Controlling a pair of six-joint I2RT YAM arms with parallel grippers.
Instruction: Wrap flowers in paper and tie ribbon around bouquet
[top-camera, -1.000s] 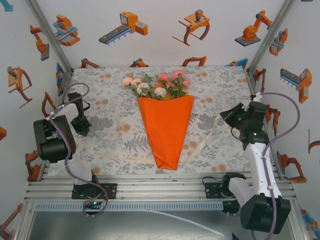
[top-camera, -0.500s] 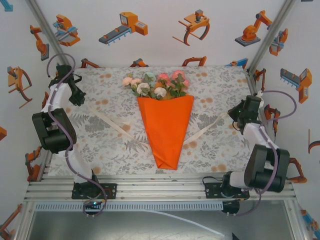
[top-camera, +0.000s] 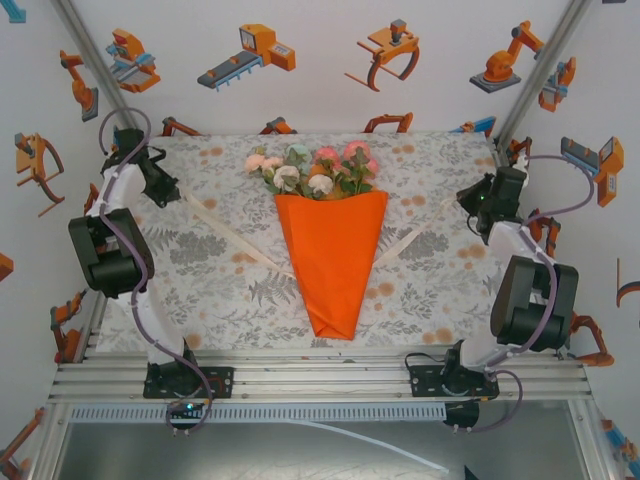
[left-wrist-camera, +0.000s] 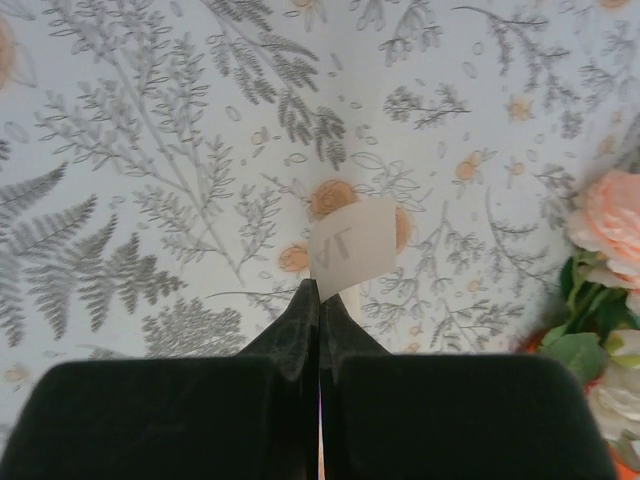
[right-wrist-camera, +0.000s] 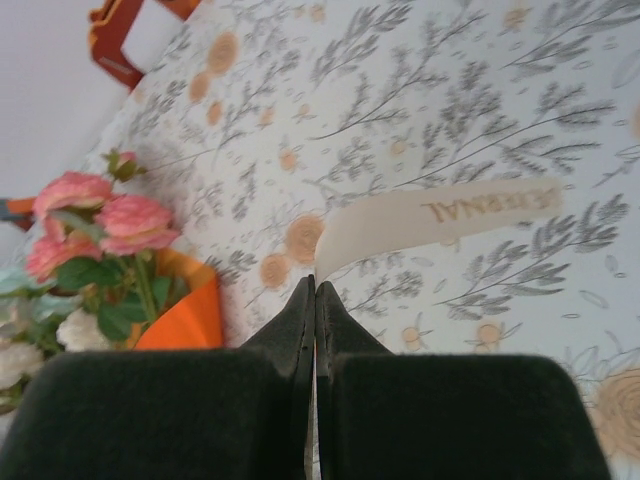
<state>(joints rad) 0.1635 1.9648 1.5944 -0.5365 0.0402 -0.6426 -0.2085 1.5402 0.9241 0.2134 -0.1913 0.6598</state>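
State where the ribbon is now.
In the top view the ribbon stretches across the table, passing under the bouquet, one end pinched in the left jaws, the other in the right jaws.

Top view: bright, even, diffuse light; no glare. Shadows are weak and soft-edged on the grey-and-orange leaf-print tablecloth (top-camera: 220, 285) beside the bright-orange paper cone bouquet (top-camera: 332, 262).
Left wrist view: cloth sharp, black left gripper (left-wrist-camera: 319, 295) blurred in foreground.
Right wrist view: pink fabric roses (right-wrist-camera: 70, 195) out of focus, cream ribbon (right-wrist-camera: 440, 215) lettering slightly soft.
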